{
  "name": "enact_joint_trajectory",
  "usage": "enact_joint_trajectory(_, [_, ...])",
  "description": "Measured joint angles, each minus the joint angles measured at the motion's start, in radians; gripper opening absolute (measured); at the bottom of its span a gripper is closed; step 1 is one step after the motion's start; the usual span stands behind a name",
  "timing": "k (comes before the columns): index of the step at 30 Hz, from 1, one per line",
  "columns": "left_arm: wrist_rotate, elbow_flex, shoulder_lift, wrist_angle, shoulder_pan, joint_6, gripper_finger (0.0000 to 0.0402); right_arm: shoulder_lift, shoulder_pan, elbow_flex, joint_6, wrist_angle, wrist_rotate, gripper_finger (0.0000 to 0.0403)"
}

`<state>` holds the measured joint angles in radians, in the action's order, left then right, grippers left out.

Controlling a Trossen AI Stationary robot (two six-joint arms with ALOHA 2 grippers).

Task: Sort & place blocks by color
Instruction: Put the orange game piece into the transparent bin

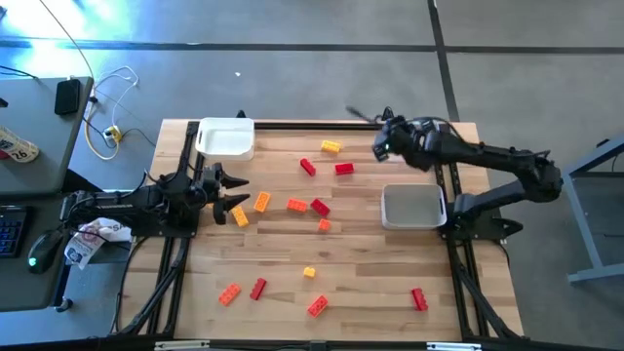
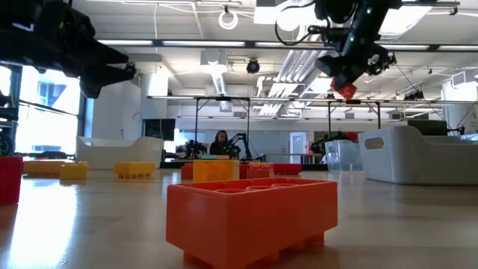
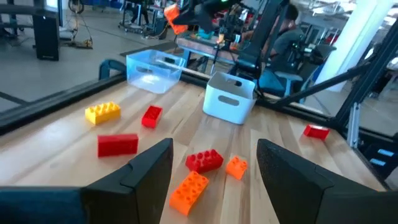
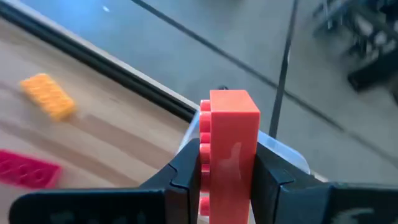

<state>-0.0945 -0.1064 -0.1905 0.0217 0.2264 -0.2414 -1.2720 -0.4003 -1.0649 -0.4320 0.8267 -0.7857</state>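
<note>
My right gripper (image 1: 382, 146) hangs over the table's far right part, shut on an orange-red brick (image 4: 231, 134) that also shows in the low view (image 2: 345, 91). A clear tray (image 3: 152, 70) lies below it, its rim (image 4: 291, 155) just behind the fingers. My left gripper (image 3: 214, 168) stands open at the table's left, high above the wood, with nothing between its fingers. Loose bricks lie flat on the table: a yellow one (image 1: 331, 146), red ones (image 1: 343, 169), orange ones (image 1: 296, 205) and more near the front edge (image 1: 318, 306). My right gripper pinches the brick between its two fingers, one on the studded face (image 4: 204, 158) and one on the opposite face. The fingers slant down from the table's right side. The brick is lifted clear of the table, one narrow end sticking out past the fingertips.
A white tray (image 1: 413, 207) stands at the right, close to the right arm's base. Another white tray (image 1: 226, 136) stands at the far left. A black frame rail (image 1: 322, 124) runs along the far edge. Bare wood lies between the scattered bricks.
</note>
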Motion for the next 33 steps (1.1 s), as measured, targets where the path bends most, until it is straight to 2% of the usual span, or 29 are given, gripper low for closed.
enact_joint_trajectory(10, [-0.168, -0.236, -0.158, 0.267, 0.000, 0.003, 0.0220, -0.060, -0.325, 0.000, 0.123, -0.001, 0.191, 0.0078])
enact_joint_trajectory(13, [-0.201, -0.299, -0.226, 0.333, 0.000, -0.059, 0.0220, -0.101, -0.391, 0.000, 0.154, -0.002, 0.221, 0.0078])
enact_joint_trajectory(16, [-0.228, -0.354, -0.298, 0.406, 0.000, -0.184, 0.0220, -0.151, -0.440, 0.000, 0.190, -0.011, 0.257, 0.0078])
enact_joint_trajectory(21, [-0.214, -0.424, -0.404, 0.515, 0.000, -0.318, 0.0220, -0.231, -0.497, 0.000, 0.252, -0.055, 0.320, 0.0078])
enact_joint_trajectory(33, [-0.117, -0.442, -0.602, 0.544, 0.000, -0.487, 0.0220, -0.390, -0.544, 0.000, 0.284, -0.097, 0.486, 0.0078])
